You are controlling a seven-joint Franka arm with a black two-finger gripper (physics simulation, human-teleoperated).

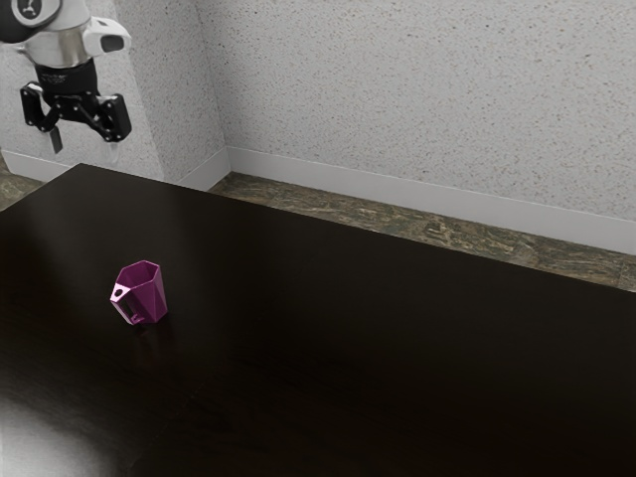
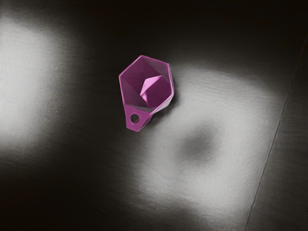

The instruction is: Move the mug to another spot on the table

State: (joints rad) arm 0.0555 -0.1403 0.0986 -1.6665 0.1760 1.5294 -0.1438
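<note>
In the exterior view, the pincer [image 1: 84, 136] hangs high at the exterior view's upper left. Its fingers are spread wide with nothing between them, well above the dark bench [image 1: 397, 338]. The magenta faceted mug [image 1: 139, 292] stands upright on the bench toward the exterior view's left, its small handle facing that side.

In the wrist view, the mug [image 2: 147, 90] is seen from above with its mouth open upward. It sits on the bench [image 2: 72, 187] among pale glare patches.

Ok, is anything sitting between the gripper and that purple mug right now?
Nothing visible does. The gripper hangs open, high over the table, and the mug stands upright below it with only air between them. The wrist view looks down into the mug unobstructed.
</note>
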